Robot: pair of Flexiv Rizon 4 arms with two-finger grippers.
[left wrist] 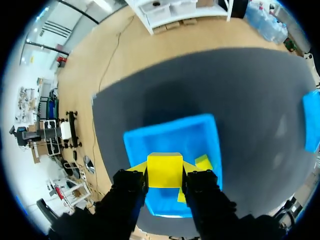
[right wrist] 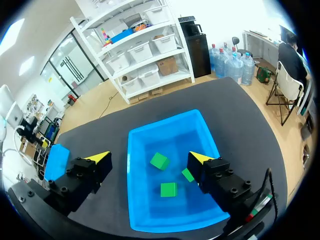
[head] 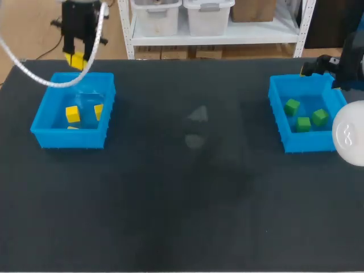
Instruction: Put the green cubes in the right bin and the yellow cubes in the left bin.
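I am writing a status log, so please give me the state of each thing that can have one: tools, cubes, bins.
left tool: shut on the held yellow cube, above the left bin
held yellow cube: gripped from two sides, not yet released
left bin: holds loose yellow cubes
right tool: open, empty, above the right bin
right bin: holds three green cubes

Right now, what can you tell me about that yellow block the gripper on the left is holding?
The yellow cube is a plain, bright block with smooth-looking faces and crisp edges. The left gripper is shut on it, one finger pressing on each of two opposite sides, and holds it level in the air above the left blue bin. It touches nothing but those fingers. Other yellow cubes lie in the bin below it.
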